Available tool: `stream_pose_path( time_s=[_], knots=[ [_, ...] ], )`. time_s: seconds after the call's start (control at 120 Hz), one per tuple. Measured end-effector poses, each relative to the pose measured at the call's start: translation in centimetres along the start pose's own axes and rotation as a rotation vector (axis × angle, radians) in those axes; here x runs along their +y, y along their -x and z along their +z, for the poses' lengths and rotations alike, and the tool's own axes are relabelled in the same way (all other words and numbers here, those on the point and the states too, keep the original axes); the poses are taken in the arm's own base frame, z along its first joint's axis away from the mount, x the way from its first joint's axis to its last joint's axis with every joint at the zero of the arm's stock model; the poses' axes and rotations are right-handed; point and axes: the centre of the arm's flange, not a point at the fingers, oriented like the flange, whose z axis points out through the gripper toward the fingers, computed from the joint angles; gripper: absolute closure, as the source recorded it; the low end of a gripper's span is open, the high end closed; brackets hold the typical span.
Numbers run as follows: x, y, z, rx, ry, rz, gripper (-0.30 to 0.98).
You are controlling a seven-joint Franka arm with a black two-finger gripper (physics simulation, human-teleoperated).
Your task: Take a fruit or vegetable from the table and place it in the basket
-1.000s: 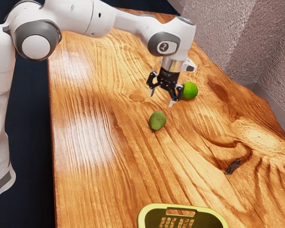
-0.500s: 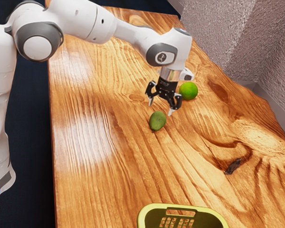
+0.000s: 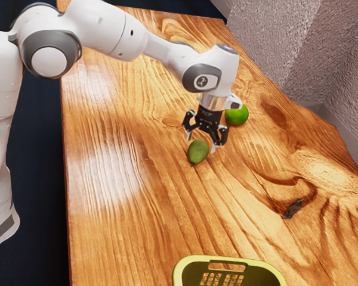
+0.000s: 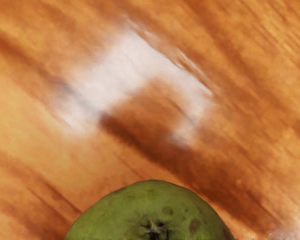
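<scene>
In the exterior view, the gripper (image 3: 201, 144) has come down toward the mango (image 3: 197, 152), its fingers spread wide and holding nothing. The mango sits on the table (image 3: 119, 232), apart from the basket (image 3: 178, 273). This looks like the approach before the grasp; next, the hand should finish lowering astride the fruit, then close. The count is two green fruits, the mango and a lime (image 3: 237, 114), and one basket.

In the wrist view, the mango's spotted stem end lies just under the hand.
</scene>
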Motion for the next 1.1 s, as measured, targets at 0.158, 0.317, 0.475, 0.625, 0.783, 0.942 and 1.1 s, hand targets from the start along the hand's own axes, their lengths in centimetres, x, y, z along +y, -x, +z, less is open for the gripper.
stream_pose_path(
  time_s=[0.158,0.317,0.475,0.625,0.783,0.942,1.1],
  knots=[
    [0.1,-0.1,0.5,-0.003,0.002,-0.003,0.00],
    [0.2,-0.2,0.6,-0.001,0.006,-0.005,0.00],
    [0.0,-0.1,1.3,-0.010,0.009,-0.013,0.03],
    [-0.2,-0.3,1.4,-0.014,0.017,-0.022,0.17],
    [-0.4,-0.4,1.4,-0.015,0.019,-0.030,0.33],
    [-0.4,-0.4,1.4,-0.012,0.015,-0.033,0.42],
    [-0.4,-0.3,0.6,-0.005,0.018,-0.036,0.49]
  ],
)
